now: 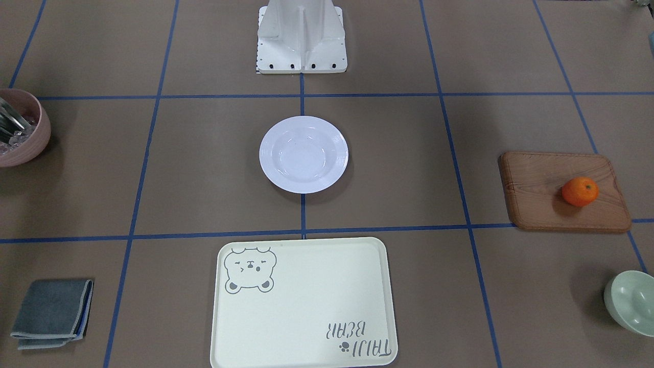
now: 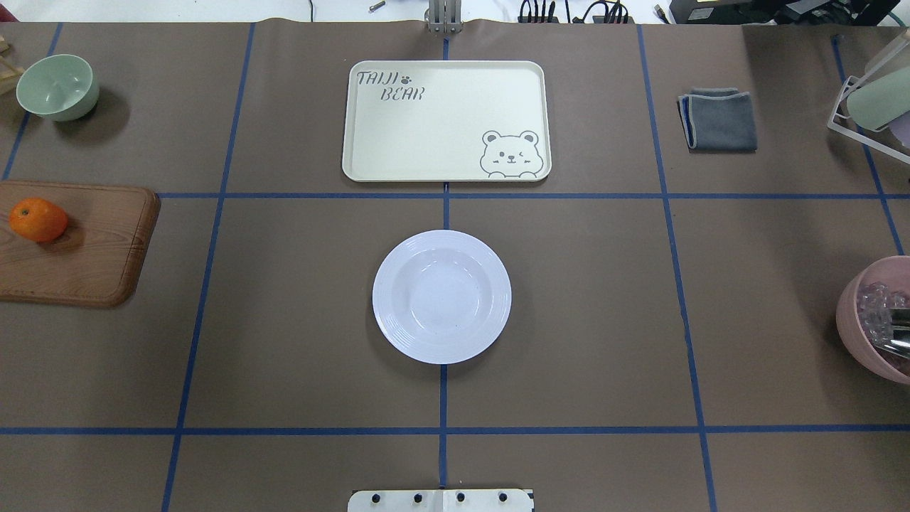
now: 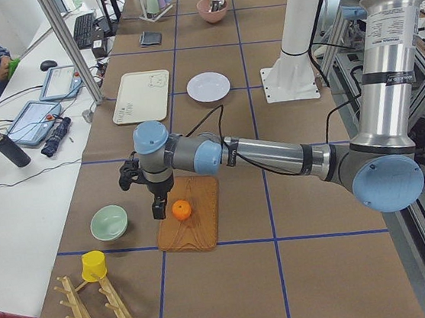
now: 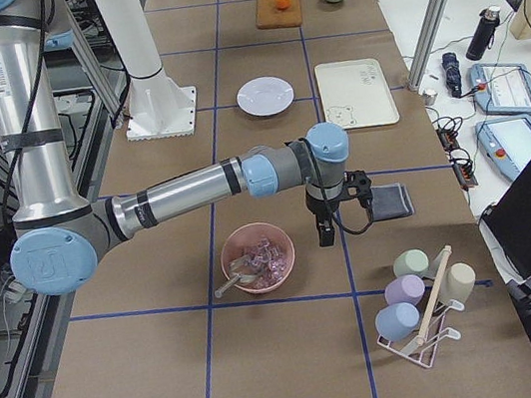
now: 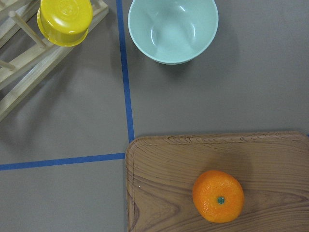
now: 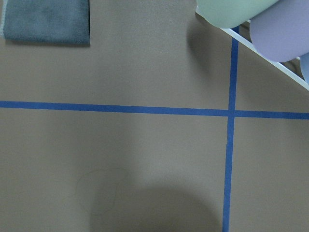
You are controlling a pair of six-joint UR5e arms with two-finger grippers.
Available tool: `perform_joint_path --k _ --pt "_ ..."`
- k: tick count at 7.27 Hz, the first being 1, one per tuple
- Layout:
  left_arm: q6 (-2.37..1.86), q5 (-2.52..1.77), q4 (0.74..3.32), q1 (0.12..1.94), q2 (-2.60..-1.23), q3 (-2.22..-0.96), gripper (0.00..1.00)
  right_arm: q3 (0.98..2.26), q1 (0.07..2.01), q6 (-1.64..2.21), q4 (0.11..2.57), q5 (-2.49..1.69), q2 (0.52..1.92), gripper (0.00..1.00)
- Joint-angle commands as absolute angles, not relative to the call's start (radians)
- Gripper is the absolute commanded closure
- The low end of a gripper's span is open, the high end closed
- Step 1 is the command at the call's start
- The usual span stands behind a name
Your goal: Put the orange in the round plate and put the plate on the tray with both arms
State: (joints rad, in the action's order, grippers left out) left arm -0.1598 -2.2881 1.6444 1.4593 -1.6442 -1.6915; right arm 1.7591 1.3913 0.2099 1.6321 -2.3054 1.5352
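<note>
Handling the orange [image 1: 580, 191]: judged light, firm yet bruisable, prone to rolling; best taken across its middle.
Orange location: set on the wooden board [image 1: 536, 204] at the counter's left end, well apart from the round plate [image 1: 271, 153].
Plate handling: judged stiff, glossy, slippery, breakable; best gripped at opposite rims.
Left end effector [image 3: 159, 205]: held over the board near the orange; wide open.
Right end effector [image 4: 326, 233]: wide open.

Bright, even light from above covers the brown table [image 2: 284, 320]. Shadows are soft: a dim smudge beside the pale green bowl [image 2: 57, 87], and a thin dark rim under the round plate [image 2: 441, 296], whose glossy centre carries faint glare. The right wrist view holds a broad blurred shadow low down. Focus is sharp; the orange [image 5: 218, 196] shows pitted skin.
</note>
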Motion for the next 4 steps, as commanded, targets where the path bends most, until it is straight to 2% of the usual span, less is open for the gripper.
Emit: perform_joint_path --k 1,4 --pt "-0.175 -2.283 1.654 1.457 -1.634 -1.704 0.01 1.753 1.391 0.213 1.632 -2.306 1.533 0.0" --pt "-0.178 -2.289 1.651 1.447 -1.641 -1.695 0.02 1.756 1.39 0.212 1.631 -2.318 1.531 0.0"
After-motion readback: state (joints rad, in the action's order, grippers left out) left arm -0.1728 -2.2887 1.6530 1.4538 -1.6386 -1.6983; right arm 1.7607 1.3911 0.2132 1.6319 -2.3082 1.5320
